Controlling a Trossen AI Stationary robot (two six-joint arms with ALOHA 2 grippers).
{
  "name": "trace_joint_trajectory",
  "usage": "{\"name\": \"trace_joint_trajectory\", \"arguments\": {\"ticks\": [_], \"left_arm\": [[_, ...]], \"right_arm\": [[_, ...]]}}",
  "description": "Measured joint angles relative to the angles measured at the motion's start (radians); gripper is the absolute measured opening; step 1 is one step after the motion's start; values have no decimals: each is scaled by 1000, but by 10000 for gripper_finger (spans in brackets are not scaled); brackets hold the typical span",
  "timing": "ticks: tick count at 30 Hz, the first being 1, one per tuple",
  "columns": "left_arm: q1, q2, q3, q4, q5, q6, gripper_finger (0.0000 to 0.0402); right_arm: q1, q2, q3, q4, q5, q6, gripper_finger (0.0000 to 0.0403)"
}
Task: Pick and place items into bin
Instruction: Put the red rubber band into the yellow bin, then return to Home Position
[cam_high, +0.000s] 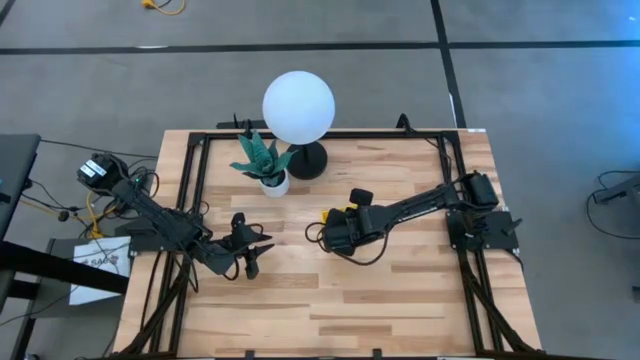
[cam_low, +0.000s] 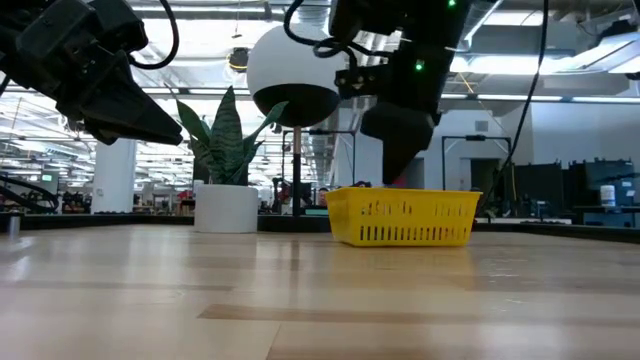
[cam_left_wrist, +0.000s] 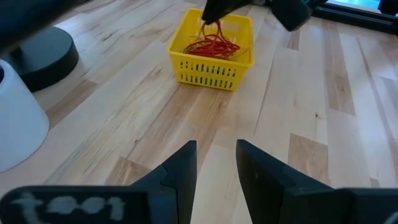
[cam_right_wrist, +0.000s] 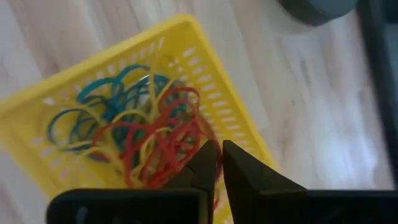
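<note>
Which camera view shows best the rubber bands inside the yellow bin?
The right wrist view: it looks straight into the bin, showing the rubber bands tangled in red, yellow and blue-green. The left wrist view shows them far off, mostly red. The low view shows only the bin's wall; the high view hides them.

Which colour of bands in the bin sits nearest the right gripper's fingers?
The red bands: their tangle lies right at the right gripper, while the teal and yellow loops lie farther across the yellow bin.

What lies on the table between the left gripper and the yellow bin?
Only bare wood table, seen in the left wrist view between the left gripper and the yellow bin.
</note>
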Motion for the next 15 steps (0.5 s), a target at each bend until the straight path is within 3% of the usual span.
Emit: {"name": "trace_joint_trajectory", "arguments": {"ticks": [4,15], "left_arm": [[0,0,0,0,0,0,102],[0,0,0,0,6,-22,102]], "right_arm": [[1,0,32,-9,-57,2,52],[23,0,122,-41,-60,-27,120]]}}
